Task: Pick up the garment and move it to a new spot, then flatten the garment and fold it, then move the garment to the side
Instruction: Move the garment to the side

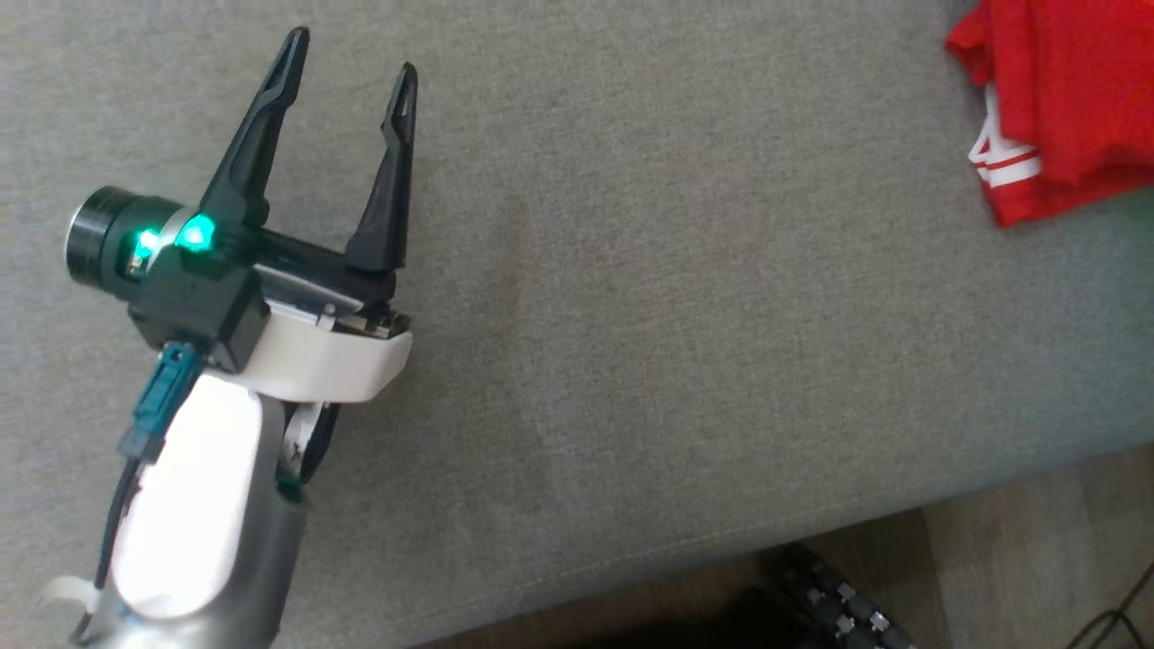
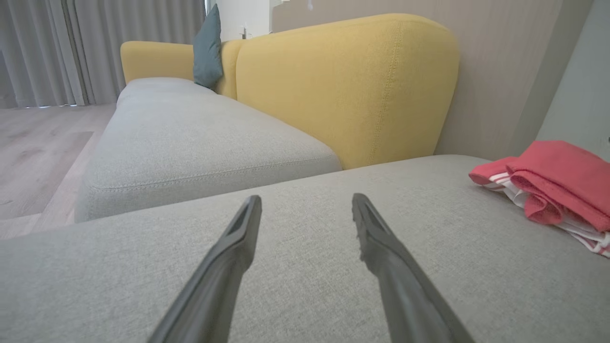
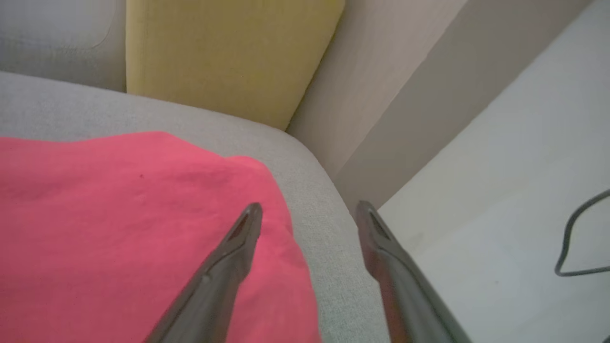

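Both sets of jaws are wide open and holding nothing; the right gripper (image 3: 310, 206) hangs right over the garment (image 3: 119, 228), one finger above the red cloth and the other out past the cushion's rounded edge, and I can't tell whether a fingertip touches the fabric; over to the head view, and the garment (image 1: 1073, 90) lies bunched in folds at the far right of the grey seat cushion (image 1: 676, 315), white stripes showing along its lower edge, partly cut off by the frame; the left gripper (image 1: 352, 54) is well apart from it on the left, fingers spread above bare cushion, green lights glowing on its wrist; from the left wrist, the red bundle sits low on the right with striped white layers peeking out underneath; behind the cushion rises a yellow backrest (image 2: 348, 85); a second grey seat runs off to the left, with a teal pillow (image 2: 208, 47) propped at its far end; beyond that, wooden floor (image 2: 33, 143) and grey curtains (image 2: 71, 47); beside the sofa's corner, a thin dark cable (image 3: 572, 238) loops over a pale surface.
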Available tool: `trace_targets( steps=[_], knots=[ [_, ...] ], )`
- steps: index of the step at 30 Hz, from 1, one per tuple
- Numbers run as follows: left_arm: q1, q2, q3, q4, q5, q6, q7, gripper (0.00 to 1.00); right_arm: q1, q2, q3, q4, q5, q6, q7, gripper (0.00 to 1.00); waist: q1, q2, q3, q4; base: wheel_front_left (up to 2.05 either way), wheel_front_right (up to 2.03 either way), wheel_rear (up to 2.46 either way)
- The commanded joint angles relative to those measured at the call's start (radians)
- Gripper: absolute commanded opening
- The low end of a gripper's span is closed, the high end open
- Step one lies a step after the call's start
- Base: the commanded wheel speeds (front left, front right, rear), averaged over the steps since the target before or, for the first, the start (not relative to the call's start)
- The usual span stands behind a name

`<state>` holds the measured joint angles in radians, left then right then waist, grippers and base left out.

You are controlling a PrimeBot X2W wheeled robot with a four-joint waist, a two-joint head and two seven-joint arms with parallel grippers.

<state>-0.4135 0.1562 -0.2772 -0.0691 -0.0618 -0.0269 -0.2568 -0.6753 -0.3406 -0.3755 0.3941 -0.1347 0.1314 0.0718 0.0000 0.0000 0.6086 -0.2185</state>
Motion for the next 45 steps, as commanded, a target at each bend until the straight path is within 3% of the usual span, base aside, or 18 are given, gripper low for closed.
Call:
trace_targets(
  steps=[1, 6, 11, 15, 21, 28, 45],
  knots=[
    [0.008, 0.007, 0.031, -0.03, -0.006, 0.002, -0.005, 1.0, 0.044, -0.003, -0.012, -0.038, -0.001, -0.001, -0.021, 1.0, 0.0, 0.0, -0.025, 0.007, 0.0, 0.0, 0.0],
    [0.058, -0.003, 0.046, -0.013, -0.012, 0.016, -0.005, 1.0, 0.166, 0.115, -0.023, -0.128, 0.05, -0.001, -0.104, 1.0, 0.0, 0.0, -0.103, 0.029, 0.0, 0.0, 0.0],
    [0.121, -0.013, 0.076, 0.008, -0.031, 0.034, -0.005, 1.0, 0.312, 0.219, 0.048, -0.233, 0.096, -0.001, -0.165, 1.0, 0.0, 0.0, -0.188, 0.057, 0.0, 0.0, 0.0],
    [0.172, -0.024, 0.101, 0.028, -0.046, 0.051, -0.005, 1.0, 0.401, 0.264, 0.128, -0.295, 0.133, -0.001, -0.189, 1.0, 0.0, 0.0, -0.249, 0.086, 0.0, 0.0, 0.0],
    [0.238, -0.032, 0.143, 0.055, -0.066, 0.068, -0.005, 1.0, 0.464, 0.287, 0.267, -0.335, 0.188, -0.001, -0.207, 1.0, 0.0, 0.0, -0.322, 0.133, 0.0, 0.0, 0.0],
    [0.306, -0.031, 0.176, 0.086, -0.068, 0.083, -0.005, 1.0, 0.507, 0.29, 0.353, -0.344, 0.226, -0.001, -0.208, 1.0, 0.0, 0.0, -0.407, 0.178, 0.0, 0.0, 0.0],
    [0.442, -0.042, 0.179, 0.162, -0.089, 0.081, -0.005, 1.0, 0.652, 0.29, 0.389, -0.344, 0.262, -0.001, -0.164, 1.0, 0.0, 0.0, -0.587, 0.193, 0.0, 0.0, 0.0]
  ],
)
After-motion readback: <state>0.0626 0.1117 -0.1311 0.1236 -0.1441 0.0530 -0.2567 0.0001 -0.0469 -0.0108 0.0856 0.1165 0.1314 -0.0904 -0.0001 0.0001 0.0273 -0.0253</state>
